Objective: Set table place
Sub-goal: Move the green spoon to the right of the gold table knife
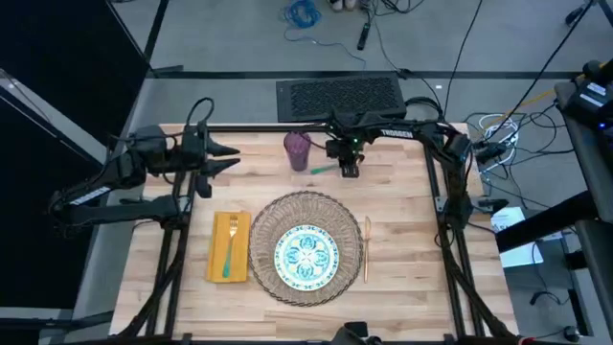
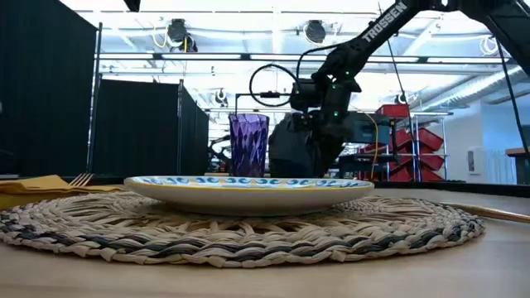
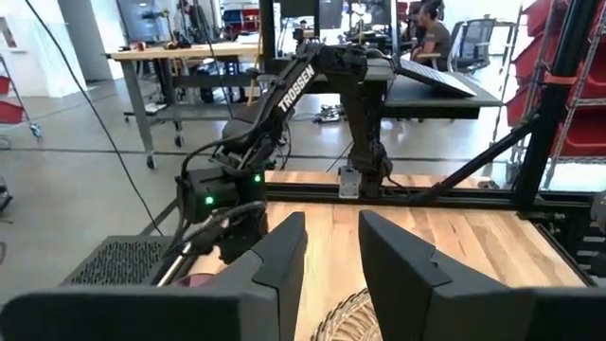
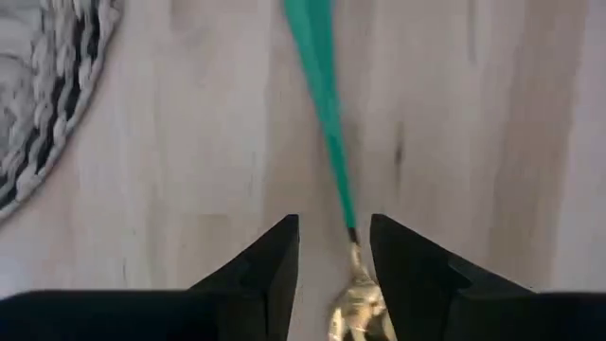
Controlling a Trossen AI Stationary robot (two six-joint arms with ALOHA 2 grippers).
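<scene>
Table: light wooden top, filling the middle of the high view. We list what it bears, largest first.

Placemat: round, woven straw, lower centre of the high view.

Plate: white with teal flowers, resting centred on the placemat.

Napkin: mustard yellow, just left of the placemat, with a fork lying on it.

Cup: purple, upright, above the placemat toward the upper centre.

Gold piece of cutlery: lying just right of the placemat.

Teal-handled piece of cutlery: on bare wood between the cup and the right gripper, above the placemat. In the right wrist view its gold end sits between the parted fingers, which have not closed on it; they hold nothing.

Left gripper: parked at the upper left of the high view, fingers parted and empty.

Step in hand, as we judge it: picking up the last stray piece. The next move calls for the right gripper to settle, close on the handle, then carry it beside the plate.
</scene>
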